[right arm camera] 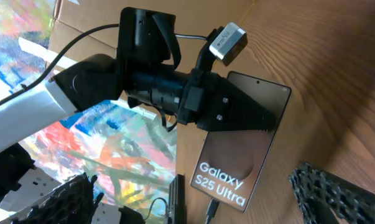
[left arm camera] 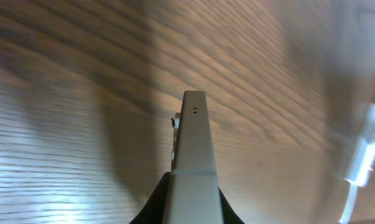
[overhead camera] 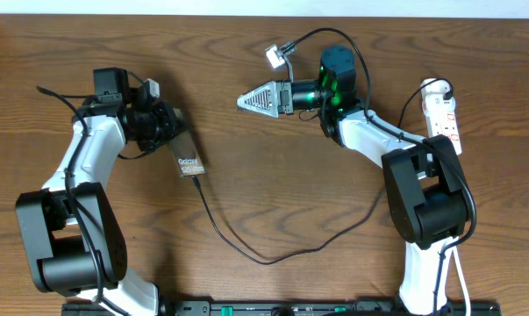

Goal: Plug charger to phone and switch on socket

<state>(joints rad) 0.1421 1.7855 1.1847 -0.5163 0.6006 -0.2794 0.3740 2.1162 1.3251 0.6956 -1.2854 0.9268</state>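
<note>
Left fingers [overhead camera: 175, 142] are closed flat on the phone [right arm camera: 249, 155], gripping its upper end. The slab's long axis runs crosswise to them, and the port end is the far end. The charger [overhead camera: 264, 259] plug tip sits right at that far edge; we cannot tell whether it is seated. Right fingers [overhead camera: 246, 99] are spread wide, hold nothing, and are aimed at the phone, near but clear of it.

We judge the coming move to be the switch. The socket [overhead camera: 446, 114] lies behind the right fingers, back past their own wrist and elbow, well apart. Its long axis runs crosswise to the line they point along. The right arm is the nearer; the left is occupied.

Materials:
- **Phone:** thin rigid slab, glossy brownish face, white lettering, pale edge.
- **Charger:** thin, black, limp, trailing in a loose loop on the wood-grain desk [overhead camera: 290, 175].
- **Socket:** hard white plastic with red marks; switches too small to make out.
</note>
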